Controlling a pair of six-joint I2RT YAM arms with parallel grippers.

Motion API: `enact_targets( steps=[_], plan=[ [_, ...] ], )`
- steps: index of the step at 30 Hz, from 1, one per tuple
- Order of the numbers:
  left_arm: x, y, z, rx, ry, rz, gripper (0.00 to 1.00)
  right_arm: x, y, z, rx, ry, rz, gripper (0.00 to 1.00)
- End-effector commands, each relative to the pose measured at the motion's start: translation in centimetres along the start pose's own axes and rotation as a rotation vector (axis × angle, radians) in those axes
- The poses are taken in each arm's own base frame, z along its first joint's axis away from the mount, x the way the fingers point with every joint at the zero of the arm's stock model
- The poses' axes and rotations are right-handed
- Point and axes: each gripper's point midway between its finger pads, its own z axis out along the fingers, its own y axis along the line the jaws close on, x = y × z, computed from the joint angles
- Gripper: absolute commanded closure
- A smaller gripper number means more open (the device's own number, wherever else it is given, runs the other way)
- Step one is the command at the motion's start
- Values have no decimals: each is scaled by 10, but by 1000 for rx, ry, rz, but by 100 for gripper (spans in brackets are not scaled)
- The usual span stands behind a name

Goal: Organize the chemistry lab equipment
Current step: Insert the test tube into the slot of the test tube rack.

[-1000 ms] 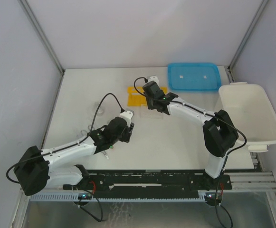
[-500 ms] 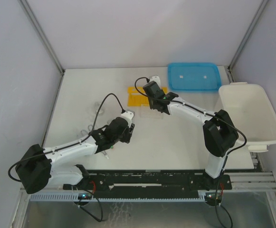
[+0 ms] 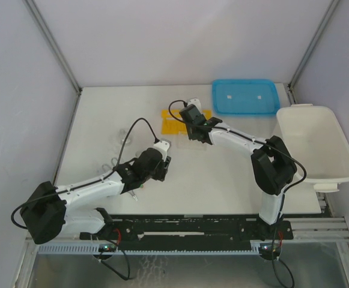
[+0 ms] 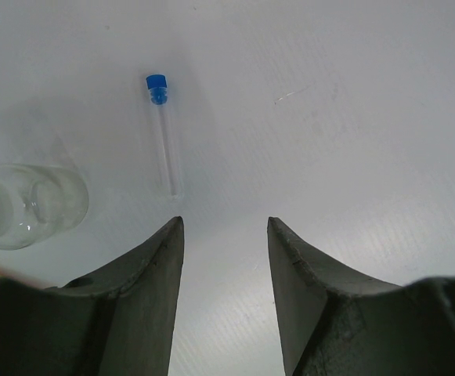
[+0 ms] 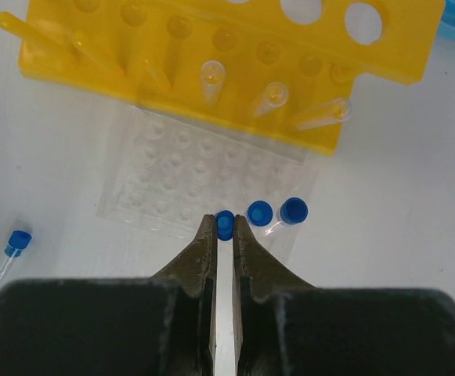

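The right gripper [image 5: 225, 229] is clamped on a tube [image 5: 225, 225] in the rack [image 5: 211, 74], two more seated just right of it. The left gripper [image 4: 223, 235] hangs spread; a loose tube [image 4: 164, 133] lies ahead, a flask [image 4: 27, 205] to its left, both unsorted.

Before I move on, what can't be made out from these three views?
- Right wrist: the tube clamped by the right end effector; fingers hide its body.
- Left wrist: glass vessel cut off by the left edge.
- Top external: yellow rack partly hidden by the right arm; tubes too small.
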Motion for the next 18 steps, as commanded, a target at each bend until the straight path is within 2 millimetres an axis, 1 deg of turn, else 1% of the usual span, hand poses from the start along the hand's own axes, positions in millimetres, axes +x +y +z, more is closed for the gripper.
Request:
enact_targets(
  steps=[1, 4, 5, 8, 9, 11, 15, 18],
  plan=[
    [-16, -6, 1, 24, -43, -34, 49, -18, 3, 0, -18, -40, 22, 100],
    [-14, -6, 1, 24, -44, -35, 49, -15, 4, 4, -18, -32, 19, 100],
    [-14, -6, 1, 23, -43, -35, 49, -14, 5, 4, -20, -31, 18, 99],
    [-12, -5, 1, 21, -40, -34, 48, -16, 5, 2, -21, -35, 19, 89],
    [-12, -5, 2, 20, -39, -36, 47, -17, 5, 0, -22, -38, 22, 85],
    [-12, -5, 2, 17, -41, -38, 44, -19, 5, -5, -25, -45, 24, 81],
    [-11, -3, 2, 9, -38, -35, 40, -27, 6, -23, -36, -73, 26, 78],
    [-10, -1, 5, -5, -35, -26, 39, -34, 7, -44, -52, -111, 29, 78]
  ],
)
